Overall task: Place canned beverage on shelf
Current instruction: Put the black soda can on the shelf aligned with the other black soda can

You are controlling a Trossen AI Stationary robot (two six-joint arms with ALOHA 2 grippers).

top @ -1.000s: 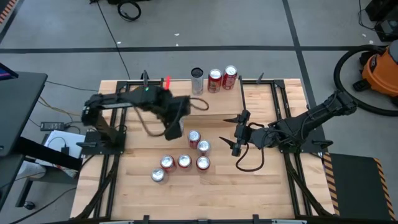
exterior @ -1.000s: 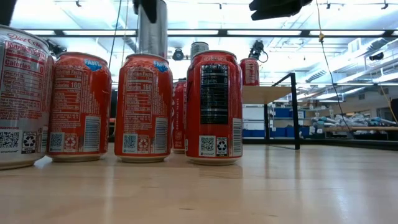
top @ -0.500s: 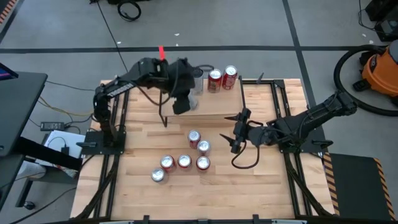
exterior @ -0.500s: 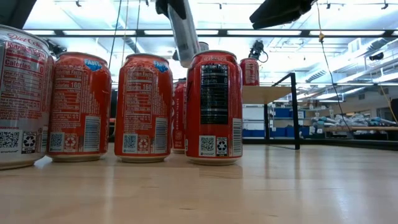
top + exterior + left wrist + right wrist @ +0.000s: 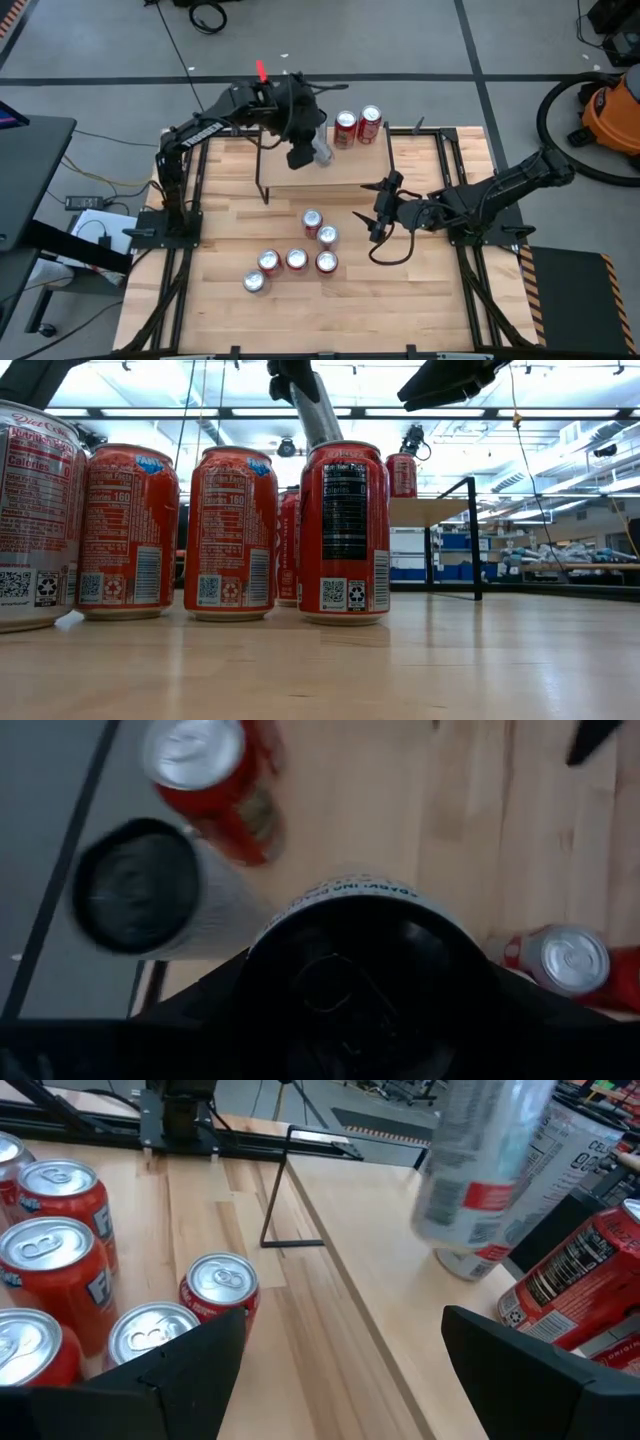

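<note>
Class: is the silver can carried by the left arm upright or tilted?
Tilted. The silver can leans above the shelf, held by the left gripper; its base hangs clear of the plank.

Bright overhead ceiling lights, soft shadows, motion-blurred silver can (image 5: 483, 1165)

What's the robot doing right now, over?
Left gripper holds a silver can, tilted, above the shelf. Right gripper open, waiting by the table cans. A silver can and two red cans already crowd the shelf's back.
</note>
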